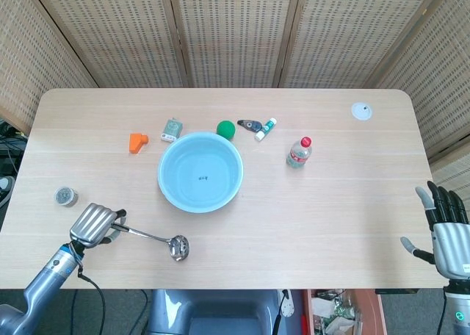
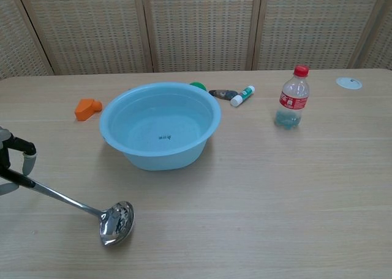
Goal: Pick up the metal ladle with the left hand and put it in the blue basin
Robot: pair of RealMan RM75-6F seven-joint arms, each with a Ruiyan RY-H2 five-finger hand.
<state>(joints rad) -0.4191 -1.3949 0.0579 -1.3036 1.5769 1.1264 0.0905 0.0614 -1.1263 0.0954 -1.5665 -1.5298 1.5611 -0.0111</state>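
Near the front edge of the pale wooden table (image 1: pixel 330 203), the left hand (image 1: pixel 93 225) grips the handle of the metal ladle (image 1: pixel 156 240), bowl low beside the blue basin (image 1: pixel 200 172). The right hand (image 1: pixel 445 229) hovers open-fingered, holding nothing. Farther back stands a bottle (image 1: pixel 298 152), then woven screens (image 1: pixel 235 26).

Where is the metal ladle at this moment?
In the head view the metal ladle is near the front left of the table, in front of the blue basin. The left hand grips its handle end.
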